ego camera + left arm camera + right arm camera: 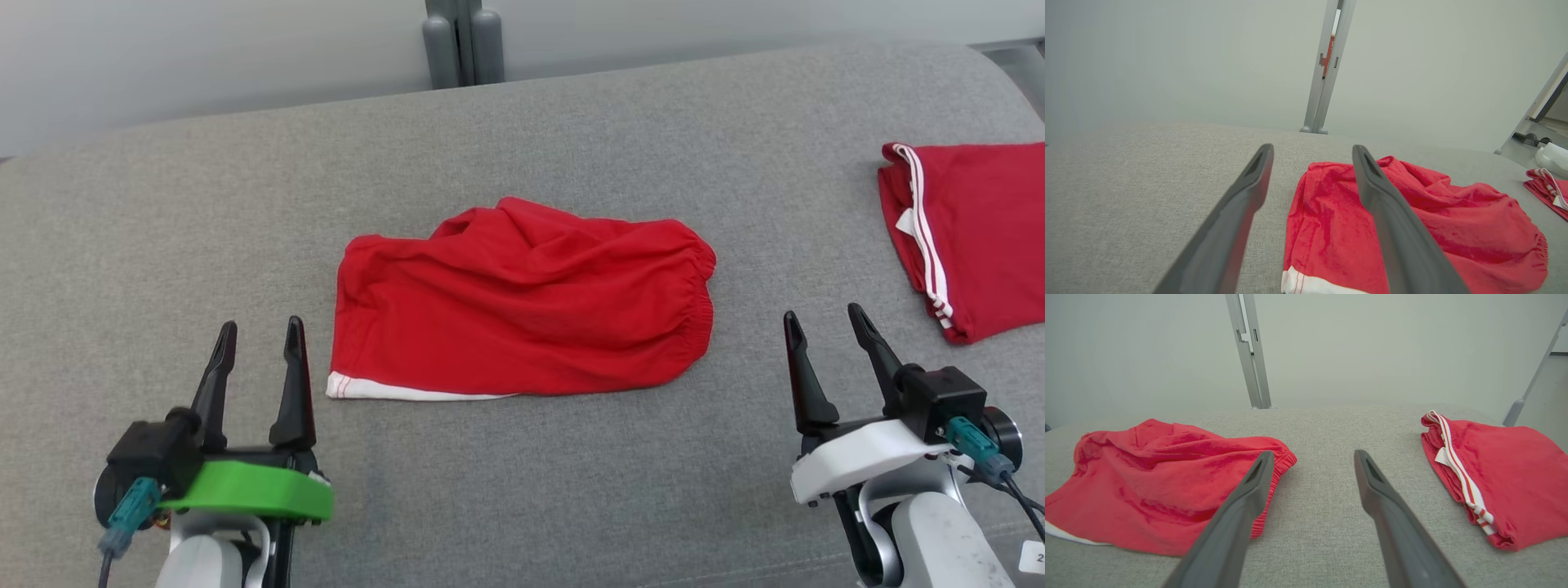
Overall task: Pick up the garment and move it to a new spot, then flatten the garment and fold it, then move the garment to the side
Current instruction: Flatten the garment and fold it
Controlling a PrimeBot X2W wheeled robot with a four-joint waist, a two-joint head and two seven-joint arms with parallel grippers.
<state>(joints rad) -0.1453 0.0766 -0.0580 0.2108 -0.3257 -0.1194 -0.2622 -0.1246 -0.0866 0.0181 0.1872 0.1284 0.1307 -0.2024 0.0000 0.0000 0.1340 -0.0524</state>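
Nearest in the head view, the left gripper [261, 327] sits low on the left with its two dark fingers spread wide. The right gripper [823, 314] sits low on the right, its fingers likewise wide apart. Neither touches the cloth. The garment [522, 302], a pair of red shorts, lies on the grey padded surface [571, 139] between the two grippers and a little beyond them. Its white-trimmed leg hem is just beside the left gripper's inner fingertip (in the left wrist view that finger [1392, 228] crosses in front of the red fabric). The gathered waistband end faces the right gripper, near it but apart. The shorts lie roughly flat yet rumpled, with folds bunched along the far edge. Further right, well apart, a second red garment [980, 229] with white stripes lies folded. Past the surface's far edge a grey post [463, 41] stands against a pale wall.
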